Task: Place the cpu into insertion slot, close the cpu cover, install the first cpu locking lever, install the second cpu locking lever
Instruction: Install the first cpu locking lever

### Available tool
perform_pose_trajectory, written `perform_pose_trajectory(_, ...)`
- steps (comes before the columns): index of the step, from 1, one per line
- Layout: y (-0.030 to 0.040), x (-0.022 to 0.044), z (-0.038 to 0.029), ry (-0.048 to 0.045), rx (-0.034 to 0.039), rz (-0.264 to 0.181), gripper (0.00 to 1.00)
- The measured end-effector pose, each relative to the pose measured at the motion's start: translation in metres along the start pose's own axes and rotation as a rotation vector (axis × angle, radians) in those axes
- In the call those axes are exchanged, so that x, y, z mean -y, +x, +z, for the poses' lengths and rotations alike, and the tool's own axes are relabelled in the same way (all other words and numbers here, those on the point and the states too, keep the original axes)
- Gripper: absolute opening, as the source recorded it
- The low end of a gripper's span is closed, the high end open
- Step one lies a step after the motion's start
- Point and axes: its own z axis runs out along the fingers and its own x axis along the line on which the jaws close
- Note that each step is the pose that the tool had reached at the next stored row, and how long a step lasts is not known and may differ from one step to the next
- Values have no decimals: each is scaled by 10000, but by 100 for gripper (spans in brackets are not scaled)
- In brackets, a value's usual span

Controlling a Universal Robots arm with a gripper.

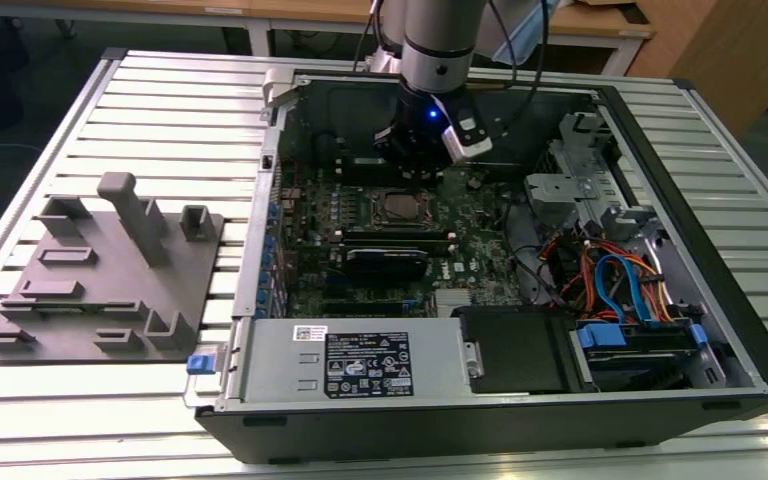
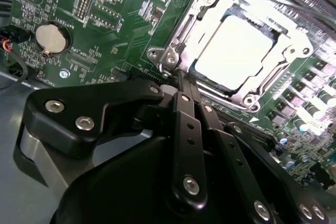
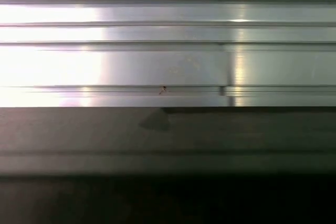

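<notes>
With the cpu (image 2: pixel 239 51) seated under the closed cpu cover (image 2: pixel 195 22), the gripper (image 2: pixel 181 80) – fingers pinched together, empty – works the locking-lever step, which needs careful hooking.

A slatted metal table (image 1: pixel 157 100) carries an open computer case (image 1: pixel 491 420) and a grey fixture block (image 1: pixel 104 290).

A ribbed aluminium table (image 1: pixel 117 100) fills the foreground; wooden desks (image 1: pixel 291 12) stand behind on dark floor (image 1: pixel 11 90).
</notes>
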Motion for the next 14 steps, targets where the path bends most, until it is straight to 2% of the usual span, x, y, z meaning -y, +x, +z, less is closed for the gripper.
perform_pose_trajectory(7, -1, 0, 8, -285, -8, 3, 10)
perform_pose_trajectory(14, -2, 0, -63, -289, -7, 3, 10)
